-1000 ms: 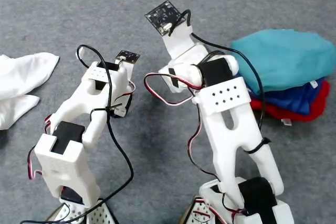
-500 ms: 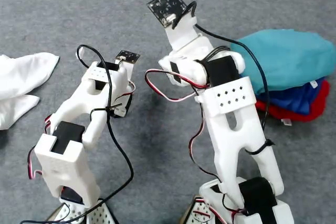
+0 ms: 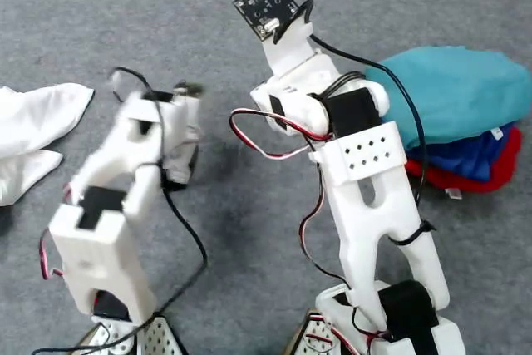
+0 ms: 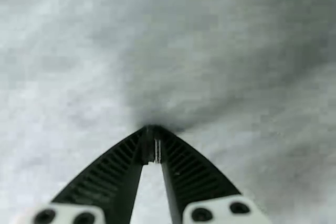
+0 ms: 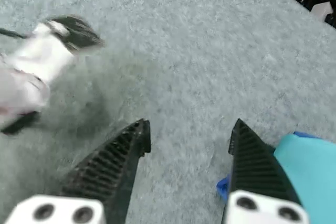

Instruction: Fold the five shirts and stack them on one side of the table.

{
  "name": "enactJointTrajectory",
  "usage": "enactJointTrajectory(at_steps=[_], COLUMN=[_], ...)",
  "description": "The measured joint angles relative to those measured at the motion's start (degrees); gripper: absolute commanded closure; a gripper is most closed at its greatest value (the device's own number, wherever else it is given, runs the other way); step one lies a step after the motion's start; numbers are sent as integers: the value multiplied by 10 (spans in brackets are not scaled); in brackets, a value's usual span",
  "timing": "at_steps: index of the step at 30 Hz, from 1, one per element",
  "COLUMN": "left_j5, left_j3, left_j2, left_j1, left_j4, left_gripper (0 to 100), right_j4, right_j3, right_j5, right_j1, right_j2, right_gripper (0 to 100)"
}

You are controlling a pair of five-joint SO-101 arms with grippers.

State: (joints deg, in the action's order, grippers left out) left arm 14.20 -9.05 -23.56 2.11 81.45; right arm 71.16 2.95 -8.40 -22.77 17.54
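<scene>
Left jaws pressed together, right jaws spread empty by the three-o'clock stack (image 3: 455,96). One careless swing risked toppling it.

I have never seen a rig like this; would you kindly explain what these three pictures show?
These are two small robot arms side by side at a grey table. The high view looks down on both. The other two pictures come from a camera on each arm's wrist, looking along its gripper. The left gripper is shut and holds nothing; the right gripper is open and empty. On the right arm's side, shirts are stacked: a teal shirt on top, a blue shirt, then a red shirt. A white shirt lies crumpled at the left edge.
</scene>
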Motion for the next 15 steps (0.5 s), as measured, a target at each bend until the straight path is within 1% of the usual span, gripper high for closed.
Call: enactJointTrajectory(at_steps=[2, 4, 6, 9, 12, 15], left_j5=[19, 48, 53, 44, 43, 42], left_j3=[58, 144, 220, 301, 378, 483], left_j2=[-17, -21, -21, -21, -18, -15], left_j1=[77, 151, 219, 319, 409, 509], left_j4=[97, 156, 173, 183, 185, 185], left_gripper=[982, 982, 982, 982, 982, 982], right_j4=[-18, -29, -32, -32, -32, -31], right_j3=[0, 0, -4, -28, -70, -123], right_j5=[0, 0, 0, 0, 0, 0], right_j1=[-8, -25, -48, -85, -127, -171], right_j2=[0, 0, -9, -50, -110, -185], right_gripper=[741, 741, 741, 741, 741, 741])
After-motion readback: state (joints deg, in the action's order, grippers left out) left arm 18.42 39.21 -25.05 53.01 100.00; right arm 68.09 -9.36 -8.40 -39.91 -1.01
